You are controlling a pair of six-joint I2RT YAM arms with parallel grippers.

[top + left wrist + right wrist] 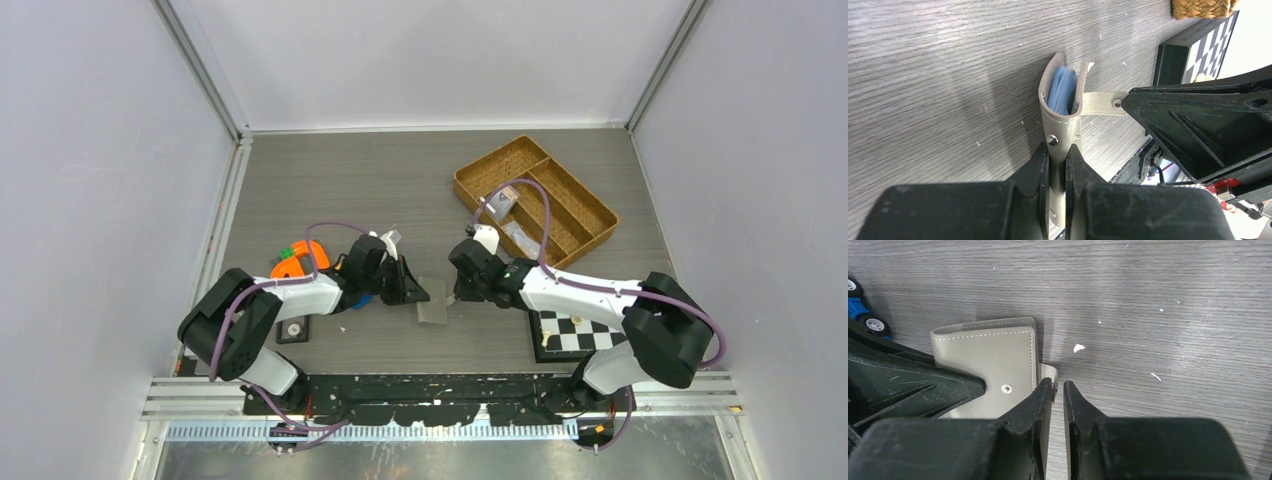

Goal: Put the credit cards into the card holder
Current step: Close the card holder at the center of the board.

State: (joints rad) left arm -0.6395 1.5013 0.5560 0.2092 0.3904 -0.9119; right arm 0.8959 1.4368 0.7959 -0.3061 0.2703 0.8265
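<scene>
While the grey woodgrain worktop (pixel 380 190) fills the space between pale walls, a three-part wicker basket (pixel 590 215) sits at its far right. A chequered board (pixel 575 335) lies at the near right, beside the right arm's base. The card holder (pixel 1060 125) is at the middle of the near half, between the two wrists. It is folded, and its gaping end shows light blue leaves inside; whether any cards sit among them cannot be told. The left fingers (pixel 1040 170) are pressed narrow on the holder's near grey wall, pinching it. The right fingers (pixel 1040 400) stand almost together with a slim gap. Their tips meet the holder's snap tab (pixel 1098 102), which reaches out sideways; whether they grip it cannot be told.
</scene>
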